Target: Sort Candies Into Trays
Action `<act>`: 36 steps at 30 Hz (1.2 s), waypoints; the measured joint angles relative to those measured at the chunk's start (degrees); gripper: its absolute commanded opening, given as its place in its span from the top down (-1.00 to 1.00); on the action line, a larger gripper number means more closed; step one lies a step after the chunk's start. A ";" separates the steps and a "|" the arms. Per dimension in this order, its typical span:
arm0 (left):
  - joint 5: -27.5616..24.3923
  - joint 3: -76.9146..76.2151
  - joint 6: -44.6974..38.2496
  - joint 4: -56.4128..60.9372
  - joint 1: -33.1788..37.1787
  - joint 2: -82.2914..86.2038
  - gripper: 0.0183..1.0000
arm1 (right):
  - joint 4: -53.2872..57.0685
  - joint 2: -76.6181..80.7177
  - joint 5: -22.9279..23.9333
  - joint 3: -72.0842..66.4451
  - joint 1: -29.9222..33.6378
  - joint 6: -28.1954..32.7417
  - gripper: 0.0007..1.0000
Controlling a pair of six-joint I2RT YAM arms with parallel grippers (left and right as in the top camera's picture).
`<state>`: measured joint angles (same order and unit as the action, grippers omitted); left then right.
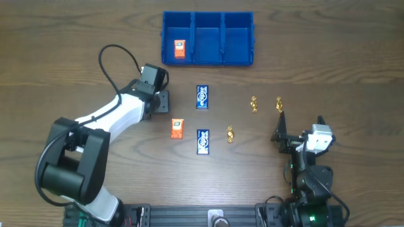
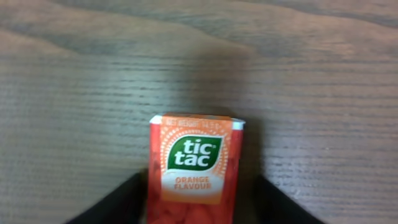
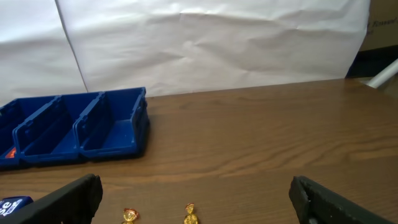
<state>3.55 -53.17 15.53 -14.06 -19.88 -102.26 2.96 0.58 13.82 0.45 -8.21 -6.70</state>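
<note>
Left wrist view: your left gripper [image 2: 199, 178] straddles the orange candy box [image 2: 189, 158] on the table [image 2: 74, 93], fingers apart; right wrist view: your right gripper [image 3: 194, 182] gapes wide near gold candies [image 3: 190, 214]

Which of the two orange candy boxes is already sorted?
The far orange box, lying in the left compartment of the blue tray. The near orange box lies on the table, outside it.

The left arm [image 1: 107, 116] had a white link between black joints, and a black cable [image 1: 117, 53] looped off its wrist. The right arm [image 1: 308, 173] was black with a pale wrist block [image 1: 320, 135]; the right gripper [image 3: 194, 186] had black fingers [image 3: 65, 198].
</note>
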 measured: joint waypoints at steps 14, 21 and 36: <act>-0.31 0.00 0.85 0.96 0.00 0.20 0.48 | 0.00 0.00 -0.02 0.00 0.00 0.00 -1.00; -0.39 -1.16 1.46 -4.15 -0.22 10.93 0.48 | 0.02 0.00 -0.02 0.00 0.00 0.02 -1.00; 3.04 -33.33 0.96 -18.82 -0.22 9.92 0.51 | 0.00 0.00 0.00 0.00 0.00 0.02 -1.00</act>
<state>6.59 -86.50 16.49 -32.88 -20.10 -92.33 2.96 0.58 13.82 0.45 -8.21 -6.68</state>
